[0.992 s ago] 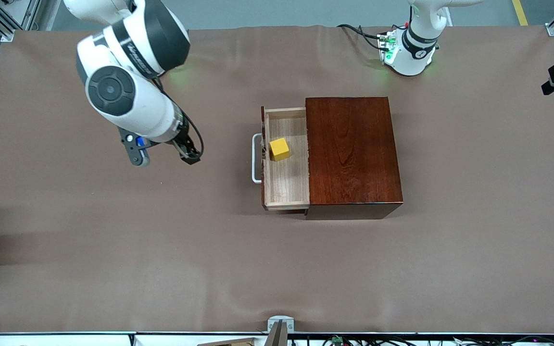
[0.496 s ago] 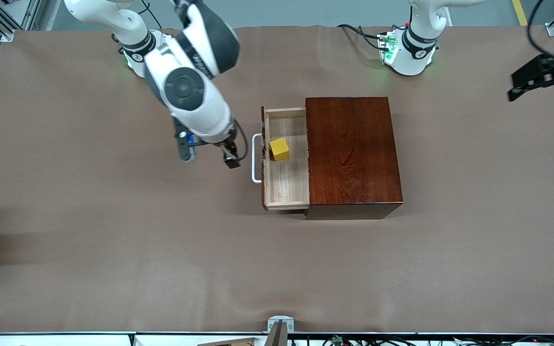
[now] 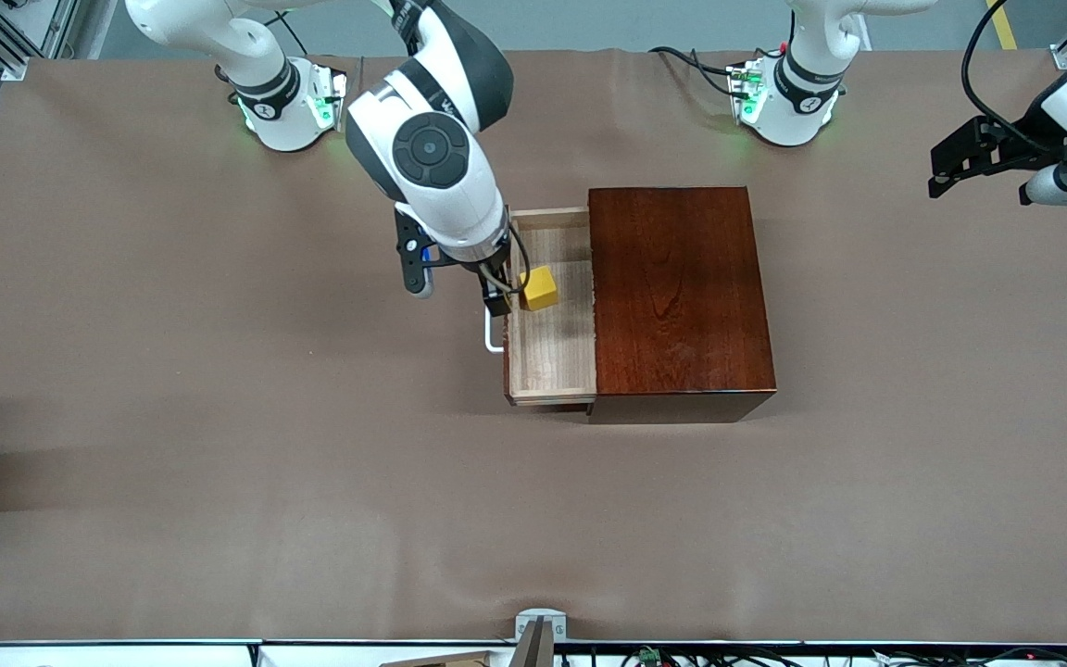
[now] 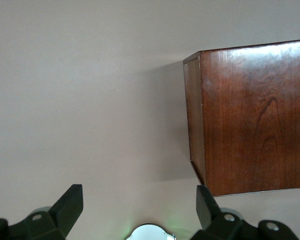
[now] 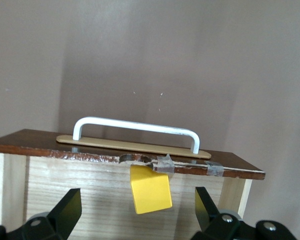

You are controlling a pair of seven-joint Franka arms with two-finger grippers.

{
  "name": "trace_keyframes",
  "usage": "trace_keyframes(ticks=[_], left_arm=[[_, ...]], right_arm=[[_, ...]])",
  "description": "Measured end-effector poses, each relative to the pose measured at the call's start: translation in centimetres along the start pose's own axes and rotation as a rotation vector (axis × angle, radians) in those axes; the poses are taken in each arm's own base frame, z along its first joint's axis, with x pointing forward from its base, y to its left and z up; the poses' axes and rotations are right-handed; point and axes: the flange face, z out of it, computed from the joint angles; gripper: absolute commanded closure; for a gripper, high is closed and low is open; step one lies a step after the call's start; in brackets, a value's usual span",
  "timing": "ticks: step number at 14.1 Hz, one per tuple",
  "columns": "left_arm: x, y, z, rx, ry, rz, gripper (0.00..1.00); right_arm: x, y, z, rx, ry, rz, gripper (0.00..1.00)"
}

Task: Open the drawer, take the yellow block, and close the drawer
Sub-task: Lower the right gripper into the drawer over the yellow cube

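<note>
Right gripper (image 3: 457, 287): you see it hovering over the front edge of the pulled-out drawer (image 3: 552, 357), fingers spread wide and holding nothing. You find the yellow block (image 3: 539, 287) on the drawer floor, just beside the front panel and its white handle (image 5: 135, 128). Left gripper (image 3: 978, 162) waits over the table's left-arm end, fingers apart, clear of the wooden box (image 3: 677, 292).

The right tool (image 3: 456, 292) hides part of the drawer (image 3: 552, 357) and its handle (image 3: 494, 341). The wooden box (image 4: 250, 117) is cut off at the left wrist view's edge. The left tool (image 3: 978, 162) is partly cropped.
</note>
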Motion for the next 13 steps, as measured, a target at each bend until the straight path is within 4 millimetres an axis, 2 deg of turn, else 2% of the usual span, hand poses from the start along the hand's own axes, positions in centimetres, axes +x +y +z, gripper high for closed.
trace_keyframes(ticks=[7,13], left_arm=[[-0.2,-0.9,-0.1,0.021,0.029,-0.017,0.00],[-0.9,-2.4,-1.1,0.028,0.054,-0.055,0.00]], right_arm=[[-4.1,0.8,5.7,-0.009,-0.008,-0.039,0.00],[-4.9,1.1,9.0,-0.042,0.018,-0.050,0.00]])
